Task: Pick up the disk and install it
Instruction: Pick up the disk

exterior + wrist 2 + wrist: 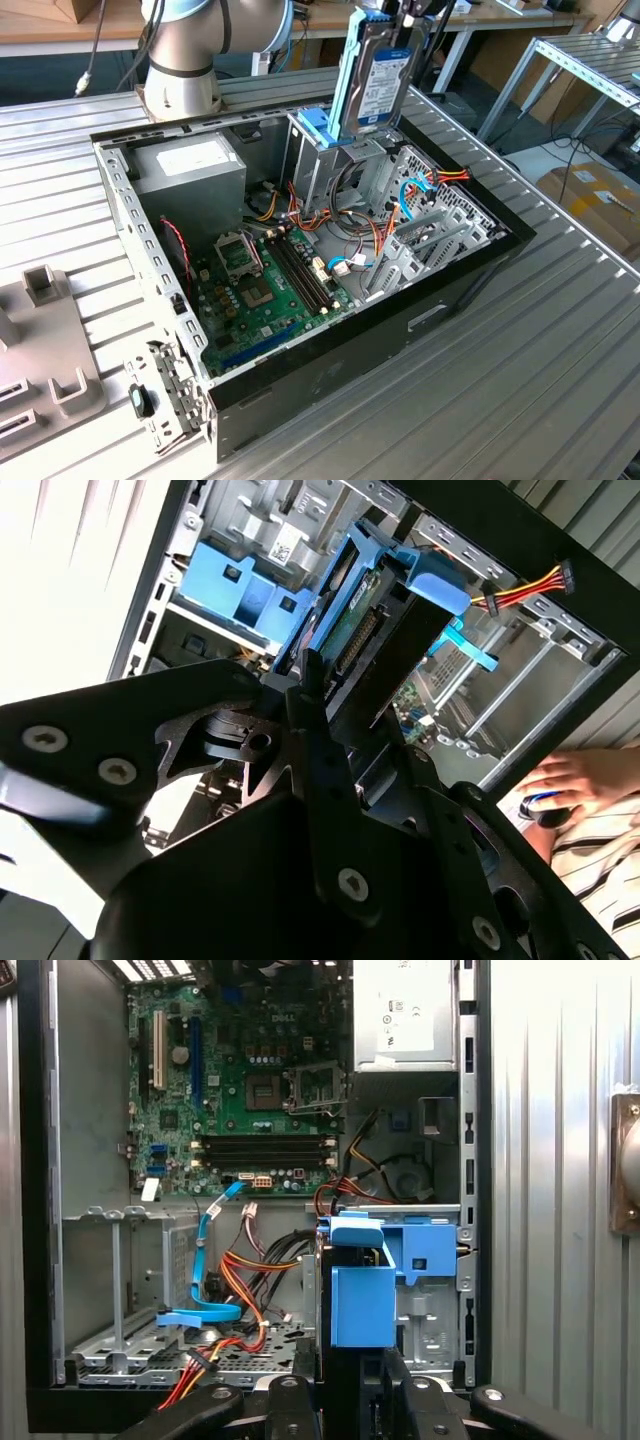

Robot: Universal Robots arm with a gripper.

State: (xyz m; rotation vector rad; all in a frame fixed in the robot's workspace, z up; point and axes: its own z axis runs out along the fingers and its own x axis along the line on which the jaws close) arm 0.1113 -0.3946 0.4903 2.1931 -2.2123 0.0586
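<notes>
The hand (345, 715) is pinched shut on the disk (374, 72). It grips the drive by its upper end, so the drive hangs straight down, well clear of the worktop (520, 400). The disk's long axis is vertical, in line with the hand above it. Its white-labelled face is turned toward the exterior camera, and a light-blue rail runs down each long edge. In the second wrist view the connector end and the circuit-board side sit closest to the hand. The open computer case (330, 370) lies on its side in the middle of the worktop. The drive cage (345, 165) stands inside it along the far wall, next to the power supply (190, 165), which fills the far corner on the exterior view's left. The cage lies directly below the disk, along the disk's own long axis. The lower end of the drive sits at the cage's open top, just beside the blue latch (312, 125). I cannot tell whether that end has entered the slot or hangs just above it. In the first wrist view the motherboard (240, 1070) lies beyond the cage, and loose orange and red cables (250, 1270) trail over the case floor beside it. A person's striped sleeve (590, 840) rests outside the case wall.
</notes>
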